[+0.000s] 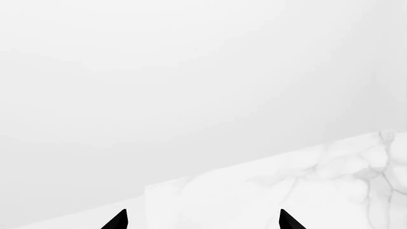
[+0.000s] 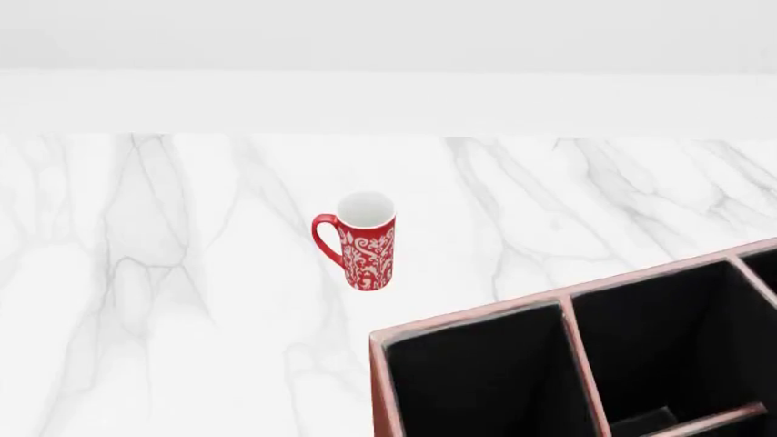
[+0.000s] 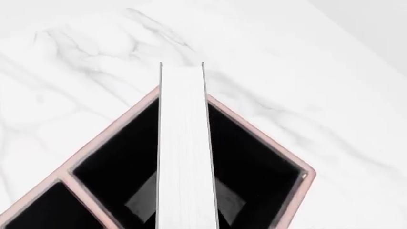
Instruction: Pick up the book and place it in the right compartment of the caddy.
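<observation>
Book (image 3: 184,152) hangs edge-on above a corner compartment of the caddy (image 3: 267,138), presumably held by the right tool, unseen. Placing step; next, lower straight. Left tool (image 1: 202,220) gapes empty.

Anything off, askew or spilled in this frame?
Nothing stands out. The mug stands upright on the marble counter, no spill visible. The caddy sits upright, dividers intact. The right wrist view shows the book, page edges toward the camera, over a caddy corner compartment. Left gripper is idle, jaws apart.
</observation>
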